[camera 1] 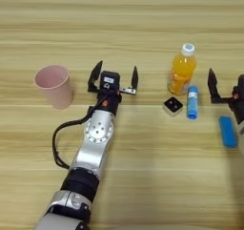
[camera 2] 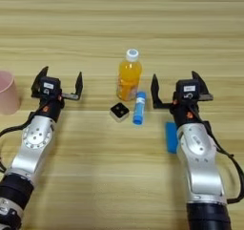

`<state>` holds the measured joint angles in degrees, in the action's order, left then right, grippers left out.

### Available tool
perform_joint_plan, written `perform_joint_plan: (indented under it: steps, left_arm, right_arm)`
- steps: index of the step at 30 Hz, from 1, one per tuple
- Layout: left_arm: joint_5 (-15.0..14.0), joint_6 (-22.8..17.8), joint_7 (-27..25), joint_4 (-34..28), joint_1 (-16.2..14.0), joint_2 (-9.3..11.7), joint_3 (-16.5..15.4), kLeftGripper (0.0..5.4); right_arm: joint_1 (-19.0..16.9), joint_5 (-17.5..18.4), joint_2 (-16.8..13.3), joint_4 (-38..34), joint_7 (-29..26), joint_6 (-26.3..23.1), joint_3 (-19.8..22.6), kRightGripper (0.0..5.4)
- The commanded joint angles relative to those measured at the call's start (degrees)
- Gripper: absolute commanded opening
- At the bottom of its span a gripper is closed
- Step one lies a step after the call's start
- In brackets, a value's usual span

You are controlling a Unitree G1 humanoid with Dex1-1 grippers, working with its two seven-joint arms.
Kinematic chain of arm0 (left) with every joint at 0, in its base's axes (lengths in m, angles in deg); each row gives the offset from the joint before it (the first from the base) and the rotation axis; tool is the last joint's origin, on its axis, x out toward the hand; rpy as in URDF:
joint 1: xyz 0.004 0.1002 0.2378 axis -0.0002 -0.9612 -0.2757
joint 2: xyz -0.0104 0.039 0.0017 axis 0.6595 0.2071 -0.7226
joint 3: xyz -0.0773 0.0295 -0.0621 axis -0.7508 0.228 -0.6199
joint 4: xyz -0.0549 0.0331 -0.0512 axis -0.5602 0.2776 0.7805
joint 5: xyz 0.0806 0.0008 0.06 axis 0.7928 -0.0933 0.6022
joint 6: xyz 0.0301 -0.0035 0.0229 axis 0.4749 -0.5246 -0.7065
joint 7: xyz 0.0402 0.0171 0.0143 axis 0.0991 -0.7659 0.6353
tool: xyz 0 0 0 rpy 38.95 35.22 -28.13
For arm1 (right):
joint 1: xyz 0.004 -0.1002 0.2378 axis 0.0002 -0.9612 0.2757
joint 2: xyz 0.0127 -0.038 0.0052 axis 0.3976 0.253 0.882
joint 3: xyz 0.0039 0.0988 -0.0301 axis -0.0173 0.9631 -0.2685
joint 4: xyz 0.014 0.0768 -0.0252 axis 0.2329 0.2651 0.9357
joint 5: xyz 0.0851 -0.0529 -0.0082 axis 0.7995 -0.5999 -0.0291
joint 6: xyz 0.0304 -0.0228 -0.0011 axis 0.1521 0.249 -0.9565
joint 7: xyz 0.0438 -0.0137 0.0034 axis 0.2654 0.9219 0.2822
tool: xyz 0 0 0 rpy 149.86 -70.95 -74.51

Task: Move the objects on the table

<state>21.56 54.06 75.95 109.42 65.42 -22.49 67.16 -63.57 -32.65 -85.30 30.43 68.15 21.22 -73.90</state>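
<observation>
The worktop (camera 1: 143, 28) is a wide light-brown wooden surface whose plank grain lines run from 9 o'clock to 3 o'clock, and it fills both views edge to edge, so nothing of the room beyond it shows. The robot's two silver and black arms reach in from 6 o'clock. The left hand (camera 1: 114, 78) sits over the worktop left of centre with its two black fingers spread wide apart and nothing between them. The right hand (camera 2: 175, 88) sits at about 3 o'clock from the cluster of small things, its fingers likewise spread wide and gripping nothing. A pink cup (camera 1: 53, 85) stands upright at 9 o'clock from the left hand, apart from it. A juice bottle (camera 1: 182, 69) with orange contents and a white cap stands upright between the two hands, nearer the right one. A blue bar (camera 2: 171, 137) lies flat at about 5 o'clock from the bottle, just beside the right arm's forearm, pointing from 12 to 6 o'clock. A blue tube (camera 2: 139, 108) with a white band lies flat just at 5 o'clock from the bottle's base, its banded end toward 12 o'clock. A small white cube (camera 2: 119, 111) with a black top rests at 9 o'clock from the tube, near it but apart, and at 7 o'clock from the bottle.
</observation>
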Motion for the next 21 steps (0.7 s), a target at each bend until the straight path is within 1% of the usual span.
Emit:
perform_joint_plan:
  steps: [1,7,11,15,21]
  left_arm:
    - [0.91,0.6,0.93,0.41,0.72,-1.2,0.57,5.37]
    - [0.98,0.51,1.41,0.11,0.53,-1.24,0.83,5.37]
    - [0.87,0.44,1.52,0.14,0.51,-1.13,0.96,5.37]
    - [0.81,0.54,1.63,0.37,0.54,-1.14,1.1,5.37]
    - [0.96,0.7,1.95,0.66,0.61,-1.28,1.35,5.37]
  right_arm:
    - [-0.73,2.35,-0.35,-3.44,-3.96,-3.15,-2.32,5.4]
    - [-0.79,4.45,-0.53,-5.78,-7.77,-7.61,-5.12,5.4]
    - [0.88,4.06,-0.56,-5.14,-8.54,-9.62,-6.26,5.4]
    - [2.61,3.31,-0.91,-2.85,-9.29,-9.9,-7.13,5.4]
    - [6.06,3.07,-0.83,0.43,-9.5,-9.56,-6.96,5.4]
